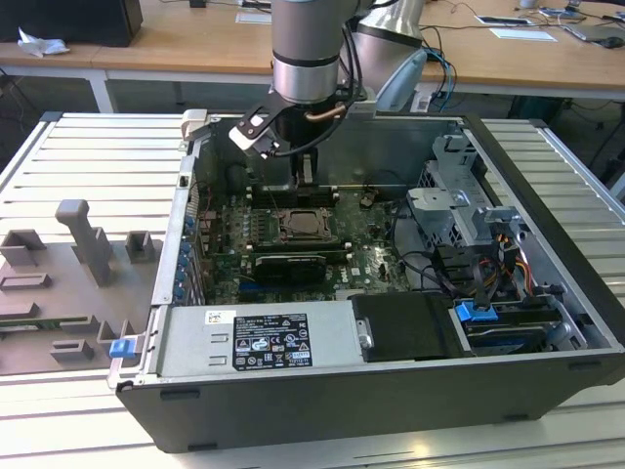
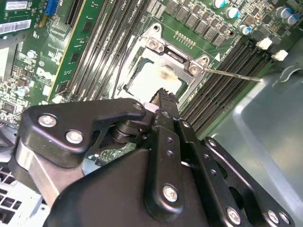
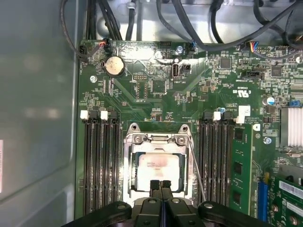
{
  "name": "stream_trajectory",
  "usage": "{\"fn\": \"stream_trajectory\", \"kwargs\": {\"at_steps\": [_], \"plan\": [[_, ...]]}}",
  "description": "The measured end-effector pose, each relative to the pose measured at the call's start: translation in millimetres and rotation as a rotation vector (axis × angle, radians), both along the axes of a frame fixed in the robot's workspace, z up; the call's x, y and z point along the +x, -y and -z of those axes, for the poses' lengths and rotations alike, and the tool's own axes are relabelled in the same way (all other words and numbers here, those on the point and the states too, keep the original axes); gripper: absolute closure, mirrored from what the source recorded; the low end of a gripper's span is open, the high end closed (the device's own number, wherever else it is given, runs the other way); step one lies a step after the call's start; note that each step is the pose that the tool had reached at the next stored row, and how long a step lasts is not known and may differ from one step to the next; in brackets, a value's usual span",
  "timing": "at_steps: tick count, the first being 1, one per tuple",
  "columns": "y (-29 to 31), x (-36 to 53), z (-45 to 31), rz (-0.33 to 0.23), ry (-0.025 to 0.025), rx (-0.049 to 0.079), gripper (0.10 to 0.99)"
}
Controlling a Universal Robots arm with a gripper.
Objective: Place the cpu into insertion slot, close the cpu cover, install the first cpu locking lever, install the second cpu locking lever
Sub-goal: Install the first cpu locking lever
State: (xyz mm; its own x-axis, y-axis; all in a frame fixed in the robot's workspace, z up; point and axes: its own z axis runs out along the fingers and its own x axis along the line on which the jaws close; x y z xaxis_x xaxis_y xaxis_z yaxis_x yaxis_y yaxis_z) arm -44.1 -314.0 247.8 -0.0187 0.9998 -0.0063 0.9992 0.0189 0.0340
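Observation:
The cpu (image 3: 158, 166) lies in its socket on the green motherboard (image 3: 156, 90), its pale metal top showing through the cut-out of the cpu cover (image 3: 156, 139). The silver cover lies flat over it. The chip (image 2: 150, 80) and cover (image 2: 176, 57) also appear in the second wrist view. A thin wire locking lever (image 3: 196, 165) runs along one side of the socket, slanting away from it; in the second wrist view the lever (image 2: 232, 74) sticks out over the memory slots. My gripper (image 3: 161, 183) is shut with nothing between its fingers, hovering just above the socket's edge (image 2: 163, 96). In the exterior view the gripper (image 1: 305, 176) hangs over the socket (image 1: 298, 227).
Black memory slots (image 3: 97, 161) flank the socket on both sides. The grey case wall (image 3: 38, 118) stands close by. Cables (image 3: 199, 23) hang past the board's far edge. A drive cage (image 1: 459, 210) and power supply (image 1: 259, 337) occupy the case; grey fixtures (image 1: 83, 244) stand at the exterior view's left.

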Motion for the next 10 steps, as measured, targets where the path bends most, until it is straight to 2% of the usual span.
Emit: {"fn": "stream_trajectory", "kwargs": {"at_steps": [2, 7, 10], "plan": [[0.0, 0.1, -4.1, 0.0, 0.0, -0.002, 0.98], [0.0, 0.0, -22.4, 0.0, 0.0, -0.005, 0.98], [0.0, 0.0, -25.8, -0.013, 0.0003, -0.005, 0.98]]}}
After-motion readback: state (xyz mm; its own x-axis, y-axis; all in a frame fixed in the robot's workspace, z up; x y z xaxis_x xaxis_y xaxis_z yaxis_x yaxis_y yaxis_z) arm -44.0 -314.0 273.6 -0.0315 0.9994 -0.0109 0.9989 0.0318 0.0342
